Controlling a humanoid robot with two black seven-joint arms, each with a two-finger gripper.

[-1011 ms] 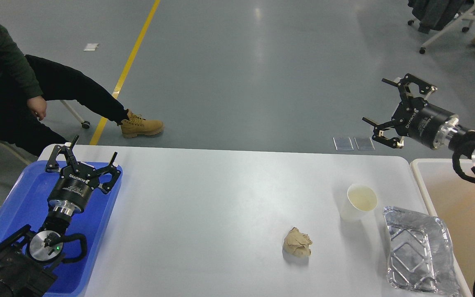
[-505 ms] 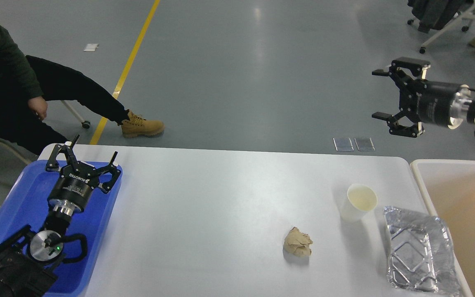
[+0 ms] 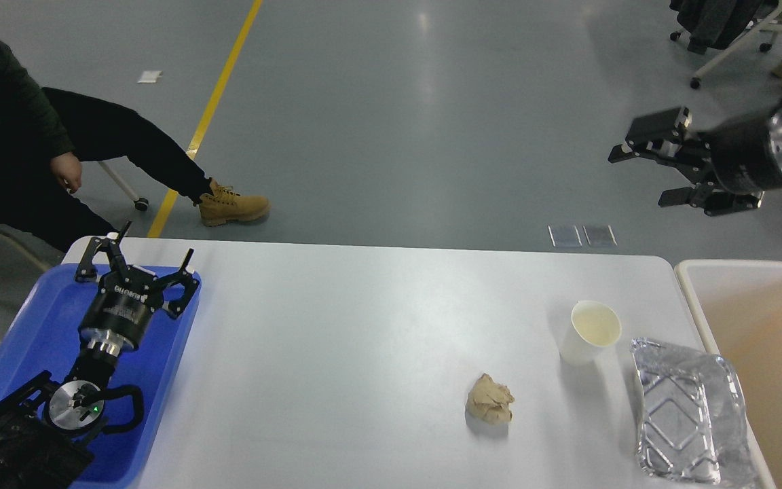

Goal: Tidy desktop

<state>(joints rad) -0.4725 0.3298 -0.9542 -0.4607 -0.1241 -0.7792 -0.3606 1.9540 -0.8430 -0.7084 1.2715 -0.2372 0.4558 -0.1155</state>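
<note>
The white desktop fills the lower view. On it lie a crumpled brown paper ball, a white paper cup standing upright, and an upturned foil tray at the right edge. My left gripper is open and empty, above the far end of the blue tray. My right gripper is open and empty, raised high beyond the table's far right corner, pointing left.
A beige rimmed bin stands against the table's right side. A seated person with a tan boot is past the far left corner. Wheeled chairs stand at the far right.
My right arm has swung up and to the right, and its gripper has turned. The left arm and the things on the table have not moved.
</note>
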